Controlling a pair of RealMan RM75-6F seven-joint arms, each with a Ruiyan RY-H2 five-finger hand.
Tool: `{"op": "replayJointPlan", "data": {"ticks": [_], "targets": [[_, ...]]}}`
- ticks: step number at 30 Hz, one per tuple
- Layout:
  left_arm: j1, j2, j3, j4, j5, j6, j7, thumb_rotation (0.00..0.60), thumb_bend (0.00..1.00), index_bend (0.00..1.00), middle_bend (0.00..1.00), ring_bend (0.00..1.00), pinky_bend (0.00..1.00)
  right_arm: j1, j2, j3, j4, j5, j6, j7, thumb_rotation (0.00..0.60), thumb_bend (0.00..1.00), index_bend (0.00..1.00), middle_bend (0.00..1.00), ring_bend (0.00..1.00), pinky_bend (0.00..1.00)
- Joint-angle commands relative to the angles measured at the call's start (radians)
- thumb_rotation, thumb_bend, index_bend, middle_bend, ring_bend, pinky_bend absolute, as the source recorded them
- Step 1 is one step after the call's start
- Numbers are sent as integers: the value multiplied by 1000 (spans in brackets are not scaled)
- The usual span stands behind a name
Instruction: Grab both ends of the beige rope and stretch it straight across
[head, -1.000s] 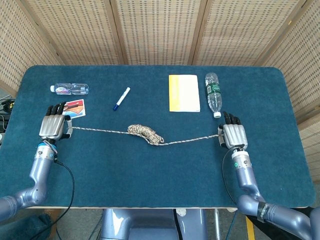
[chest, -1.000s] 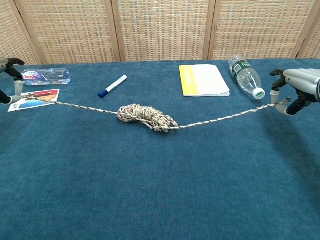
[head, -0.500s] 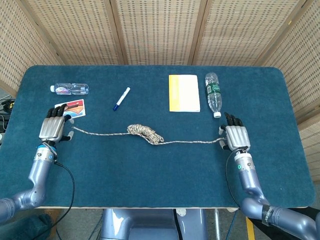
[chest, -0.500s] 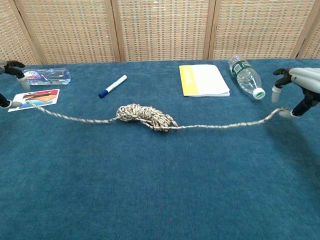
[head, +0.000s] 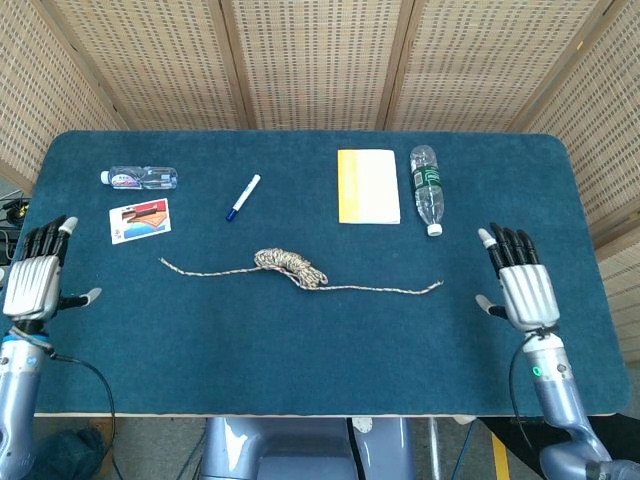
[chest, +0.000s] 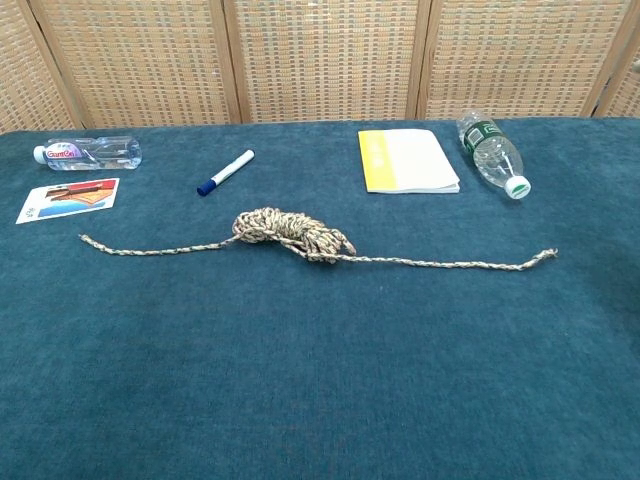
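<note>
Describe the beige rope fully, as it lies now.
The rope is thin, braided, beige flecked with darker threads. It lies flat on the blue cloth, a loose coiled bundle left of its middle, one tail running left, a longer one right to a small hooked end. Neither the left hand nor the right hand touches it; both are open, apart from its ends.

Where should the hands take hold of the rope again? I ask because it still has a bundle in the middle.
Probably at the two loose tips of the rope. The left hand could come in from its side to the thin left tip, the right hand to the upturned right tip. Both tails lie free on the table; the bundled middle offers no single strand.
</note>
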Motion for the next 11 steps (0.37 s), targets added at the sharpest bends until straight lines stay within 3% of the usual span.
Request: {"op": "replayJointPlan", "data": {"ticks": [1, 11], "targets": [[99, 33, 72, -46, 79, 100, -13, 600, 0, 0, 0, 0, 0, -68, 46, -46, -4, -71, 88, -1, 600, 0, 0, 0, 0, 0], [203, 87, 149, -116, 187, 188, -4, 600, 0, 0, 0, 0, 0, -173, 70, -103, -10, -149, 189, -39, 600, 0, 0, 0, 0, 0]]}}
